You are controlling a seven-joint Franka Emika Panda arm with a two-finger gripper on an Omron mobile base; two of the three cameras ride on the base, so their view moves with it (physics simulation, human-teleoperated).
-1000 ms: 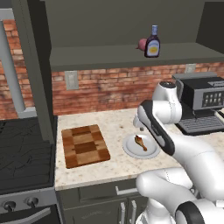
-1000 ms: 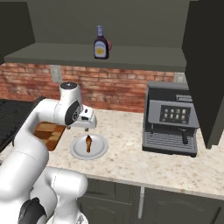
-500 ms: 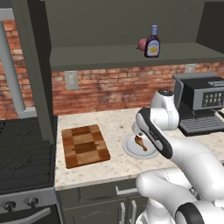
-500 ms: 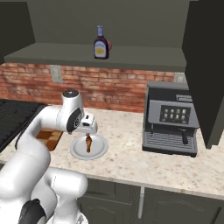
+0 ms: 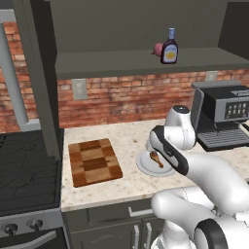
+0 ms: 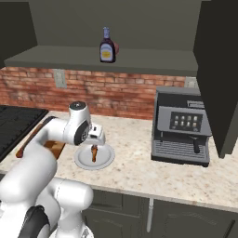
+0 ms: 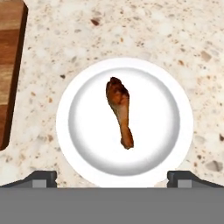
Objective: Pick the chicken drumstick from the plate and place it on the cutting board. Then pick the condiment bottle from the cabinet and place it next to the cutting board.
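— While the white arm's two-finger gripper (image 7: 112,177) hangs over the round light-grey plate (image 7: 177,144), how do its jaws stand?

— Spread wide, one dark fingertip at each lower corner of the hand view, with nothing between them. It holds nothing.

— And the small golden-brown chicken drumstick (image 7: 119,110)?

— Lying in the middle of the plate, meaty end away from the fingertips, thin bone end toward them. It is untouched.

— Where is the checkered wooden cutting board (image 5: 94,162)?

— On the speckled stone counter (image 5: 129,138), beside the plate and apart from it, toward the stove side.

— The dark brown condiment bottle (image 6: 107,45)?

— Upright on the open shelf of the grey-olive wall cabinet (image 6: 139,59), just beside a reddish-purple onion (image 5: 159,48).
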